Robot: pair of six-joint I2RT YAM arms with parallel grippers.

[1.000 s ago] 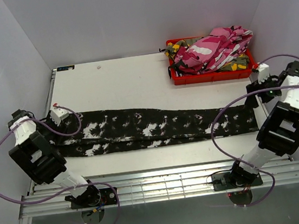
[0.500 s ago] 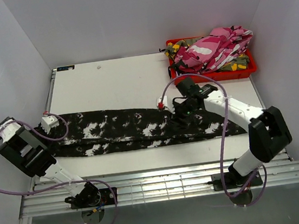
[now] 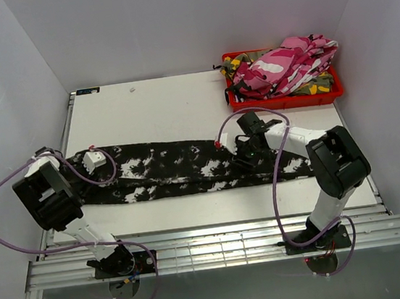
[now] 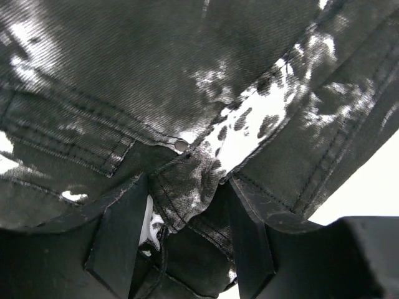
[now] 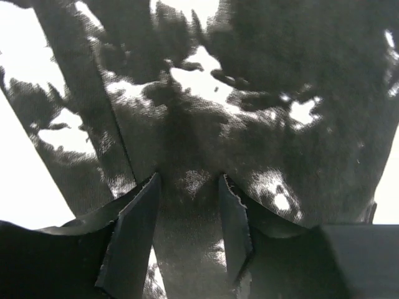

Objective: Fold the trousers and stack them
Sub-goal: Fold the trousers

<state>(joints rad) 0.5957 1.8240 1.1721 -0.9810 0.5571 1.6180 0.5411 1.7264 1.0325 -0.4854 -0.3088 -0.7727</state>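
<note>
The black trousers with white splotches (image 3: pixel 180 168) lie stretched left to right across the table's near half. My left gripper (image 3: pixel 96 162) is at their left, waist end. In the left wrist view its part-open jaws (image 4: pixel 186 187) straddle a bunched seam of the waist cloth (image 4: pixel 187 93), with a metal rivet (image 4: pixel 181 145) just ahead. My right gripper (image 3: pixel 248 154) sits on the trousers right of the middle. In the right wrist view its jaws stand part open over the black cloth (image 5: pixel 249 124). Pink-white camouflage trousers (image 3: pixel 284 62) and green-yellow camouflage ones (image 3: pixel 235 63) are heaped in a red bin.
The red bin (image 3: pixel 285 101) stands at the table's back right corner. Bare white table (image 3: pixel 144 109) lies behind the black trousers and in a strip in front of them. Purple cables loop from both arms. Grey walls close in left, right and behind.
My right gripper has swung from the trousers' far right end to their middle, and the right end now lies further left. My left gripper moved down at the left end.
</note>
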